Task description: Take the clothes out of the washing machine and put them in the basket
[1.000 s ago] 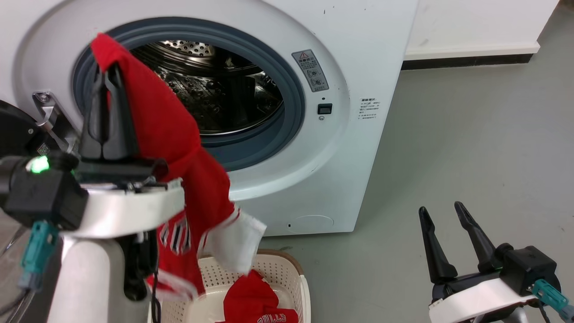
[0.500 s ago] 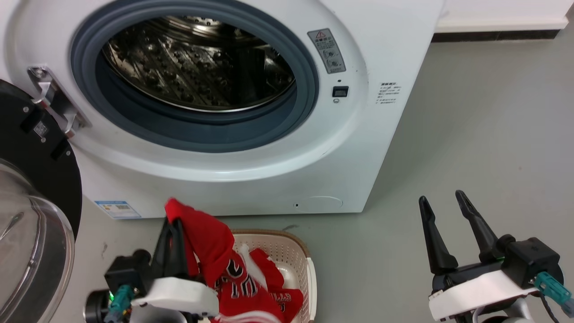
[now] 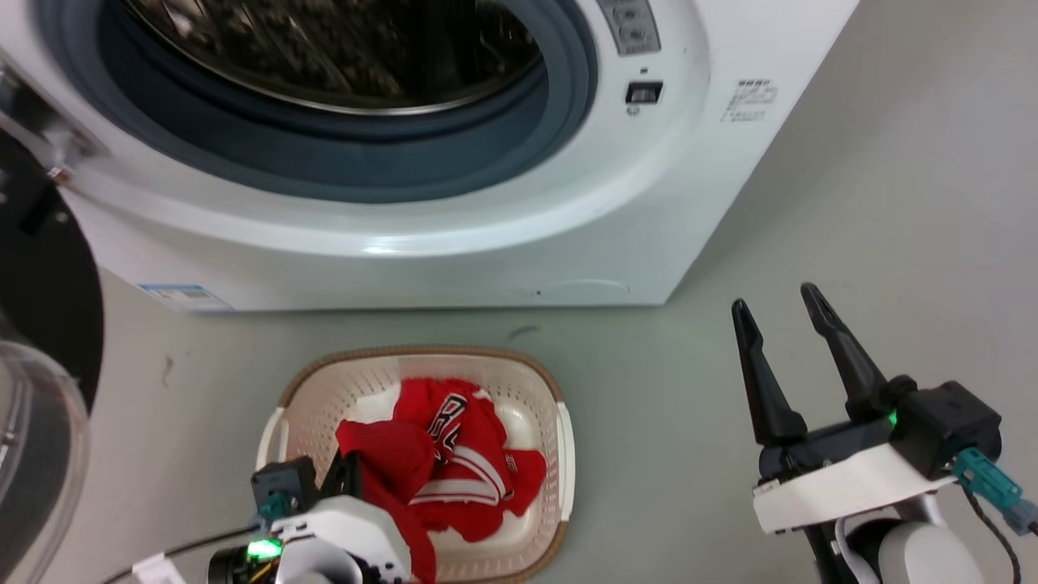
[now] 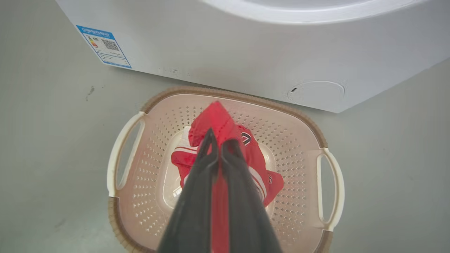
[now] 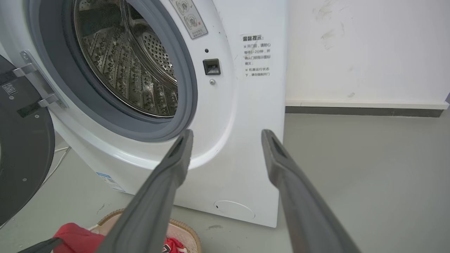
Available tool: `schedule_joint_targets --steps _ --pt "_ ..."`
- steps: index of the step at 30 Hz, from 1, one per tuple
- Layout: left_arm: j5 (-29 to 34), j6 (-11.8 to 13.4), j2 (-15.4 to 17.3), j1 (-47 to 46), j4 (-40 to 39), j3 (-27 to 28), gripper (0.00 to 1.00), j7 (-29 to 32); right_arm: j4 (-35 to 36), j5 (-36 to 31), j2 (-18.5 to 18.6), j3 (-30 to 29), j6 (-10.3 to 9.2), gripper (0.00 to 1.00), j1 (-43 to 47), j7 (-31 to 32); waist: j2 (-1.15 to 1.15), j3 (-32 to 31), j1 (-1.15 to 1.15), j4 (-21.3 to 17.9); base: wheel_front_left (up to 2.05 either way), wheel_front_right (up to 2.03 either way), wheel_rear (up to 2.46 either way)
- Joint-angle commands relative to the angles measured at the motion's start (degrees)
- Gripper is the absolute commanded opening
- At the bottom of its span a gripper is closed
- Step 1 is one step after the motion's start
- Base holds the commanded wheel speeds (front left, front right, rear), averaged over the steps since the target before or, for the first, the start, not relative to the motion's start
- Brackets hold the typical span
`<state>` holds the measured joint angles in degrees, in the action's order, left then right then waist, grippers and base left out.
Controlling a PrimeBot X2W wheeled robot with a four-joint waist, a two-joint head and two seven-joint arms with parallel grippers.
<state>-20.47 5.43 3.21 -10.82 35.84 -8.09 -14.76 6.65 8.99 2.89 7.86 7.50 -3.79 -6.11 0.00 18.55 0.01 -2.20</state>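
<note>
The clothes (image 3: pixel 454 454), bright red with white and black trim, lie bunched in the cream perforated basket (image 3: pixel 422 353) on the floor before the washing machine (image 3: pixel 486 243). My left gripper (image 3: pixel 349 469) hangs low over the basket's near left side, shut on a fold of red cloth (image 4: pixel 218 119) that rises past its tips (image 4: pixel 219 140). My right gripper (image 3: pixel 778 320) stands open and holds nothing, over bare floor to the right of the basket. In the right wrist view the steel drum (image 5: pixel 123 70) shows no cloth between the open fingers (image 5: pixel 226 135).
The machine's black-rimmed glass door (image 3: pixel 40 349) hangs open at the far left, close to my left arm. Grey floor (image 3: pixel 892 203) stretches to the right of the machine. A white wall with a dark skirting (image 5: pixel 351 110) stands behind.
The head camera has tilted down. My left gripper came down from in front of the drum opening to the basket, and the red garment it holds now lies mostly inside. The right gripper stayed open.
</note>
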Motion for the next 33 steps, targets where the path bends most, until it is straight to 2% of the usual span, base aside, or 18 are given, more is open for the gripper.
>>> schedule_joint_targets --steps 1,9,18,28,31,32,33 --pt "-0.29 -0.78 -0.10 -3.36 4.30 0.18 0.00 -0.39 0.57 -0.09 -0.04 0.39 -0.02 1.00 -1.79 -0.82 0.00 4.31 -0.01 -0.94 0.00 0.00 0.00" --pt "1.51 -1.45 0.08 -13.97 16.64 1.44 0.00 -0.49 0.31 -0.40 -0.04 1.49 -0.02 1.00 -6.01 -2.14 0.00 14.12 -0.01 -3.01 0.00 0.00 0.00" --pt "3.84 -0.96 3.32 -24.80 23.49 2.88 0.00 -0.44 -2.25 1.32 -0.06 5.11 -0.02 1.00 -11.36 -4.56 0.00 24.85 -0.01 -7.12 0.00 0.00 0.00" --pt "5.15 0.12 5.73 -31.73 32.45 2.21 0.00 -0.44 -5.93 2.93 -0.05 7.36 -0.03 1.00 -15.15 -7.26 0.00 29.67 -0.01 -10.26 0.00 0.00 0.00" --pt "4.91 0.22 5.92 -32.35 34.23 2.20 0.00 -0.44 -6.94 1.34 -0.05 7.43 -0.02 1.00 -15.84 -7.69 0.00 29.92 -0.01 -10.63 0.00 0.00 0.00" --pt "4.64 0.42 5.98 -32.64 34.30 2.41 0.05 -0.44 -7.29 1.15 -0.06 7.52 -0.02 1.00 -15.97 -7.87 0.00 29.87 -0.01 -10.70 0.00 0.00 0.00" --pt "4.96 0.29 6.05 -32.58 34.51 2.18 0.18 -0.44 -7.52 1.00 -0.05 7.55 -0.02 1.00 -16.15 -7.94 0.00 29.60 -0.01 -10.78 0.00 0.00 0.00"
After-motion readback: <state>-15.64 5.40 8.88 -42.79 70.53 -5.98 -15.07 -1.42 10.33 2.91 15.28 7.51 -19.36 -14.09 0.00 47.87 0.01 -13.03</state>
